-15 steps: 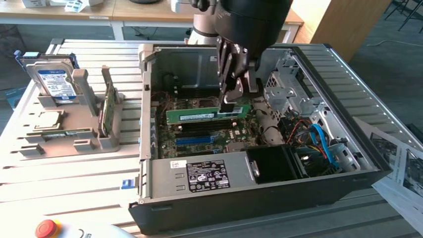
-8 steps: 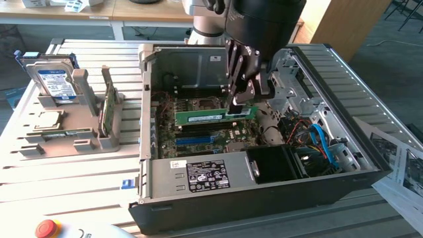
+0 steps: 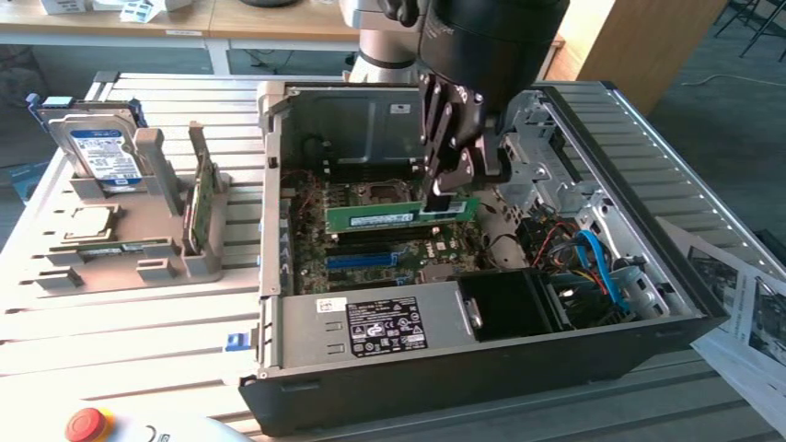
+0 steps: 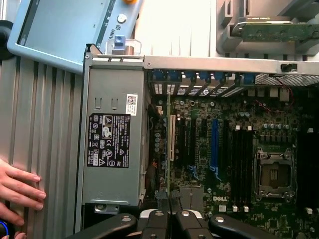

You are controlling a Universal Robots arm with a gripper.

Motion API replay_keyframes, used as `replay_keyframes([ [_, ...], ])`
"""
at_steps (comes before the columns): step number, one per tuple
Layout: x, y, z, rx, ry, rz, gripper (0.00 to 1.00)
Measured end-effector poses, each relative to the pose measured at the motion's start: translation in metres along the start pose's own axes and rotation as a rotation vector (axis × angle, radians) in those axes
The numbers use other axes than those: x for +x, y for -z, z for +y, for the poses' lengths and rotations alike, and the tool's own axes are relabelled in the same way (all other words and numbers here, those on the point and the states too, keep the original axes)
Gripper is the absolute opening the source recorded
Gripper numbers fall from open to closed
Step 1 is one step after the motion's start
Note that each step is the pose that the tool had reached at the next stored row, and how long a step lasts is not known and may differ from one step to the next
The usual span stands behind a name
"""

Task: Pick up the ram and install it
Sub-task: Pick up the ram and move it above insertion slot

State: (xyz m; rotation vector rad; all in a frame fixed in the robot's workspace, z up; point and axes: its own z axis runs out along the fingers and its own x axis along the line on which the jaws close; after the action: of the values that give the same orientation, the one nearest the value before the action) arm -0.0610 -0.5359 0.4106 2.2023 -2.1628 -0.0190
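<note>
My gripper (image 3: pixel 445 195) is shut on one end of the ram (image 3: pixel 383 217), a long green stick with a white label. It hangs level inside the open computer case (image 3: pixel 491 368), a little above the motherboard (image 3: pixel 368 262). The wrist view sees the ram (image 4: pixel 168 144) edge-on as a thin line running out from my gripper (image 4: pixel 169 219), whose fingers (image 4: pixel 154 221) press together on it. The black memory slots (image 4: pixel 240 164) lie off to one side of the ram, next to the CPU socket (image 4: pixel 273 174).
The power supply (image 3: pixel 381 327) fills the case's near corner. A grey holder (image 3: pixel 135 230) on the exterior view's left carries a hard drive (image 3: pixel 105 152), a square chip (image 3: pixel 88 221) and another green board (image 3: pixel 199 207). A person's hand (image 4: pixel 17 191) rests on the slatted table beside the case.
</note>
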Motion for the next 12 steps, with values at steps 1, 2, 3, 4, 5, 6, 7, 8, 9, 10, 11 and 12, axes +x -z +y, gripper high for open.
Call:
replay_keyframes([
  [1,-0.001,0.0001,-0.0003,-0.0001,0.0,0.0001,0.12],
  [2,-0.002,0.0,-0.0006,0.0,0.0,0.0001,0.12],
  [3,-0.003,0.0,-0.0011,0.0,0.0,0.0001,0.12],
  [4,-0.004,0.0,-0.0017,0.0,0.0,0.0001,0.12],
  [5,-0.006,0.0,-0.0022,0.0,0.0,0.0001,0.12],
  [6,-0.015,0.0001,-0.0052,0.0,0.0,0.0001,0.12],
  [7,-0.023,0.0001,-0.0082,0.0,0.0,0.0,0.12],
  [8,-0.027,0.0002,-0.0097,-0.0001,0.0,0.0002,0.12],
  [9,-0.029,0.0001,-0.0103,0.0,0.0,0.0001,0.12],
  [10,-0.03,0.0001,-0.0109,0.0,0.0,0.0,0.12],
  [11,-0.032,0.0001,-0.0115,0.0,0.0,0.0001,0.12],
  [12,-0.033,0.0,-0.0121,0.0,0.0,0.0,0.12],
])
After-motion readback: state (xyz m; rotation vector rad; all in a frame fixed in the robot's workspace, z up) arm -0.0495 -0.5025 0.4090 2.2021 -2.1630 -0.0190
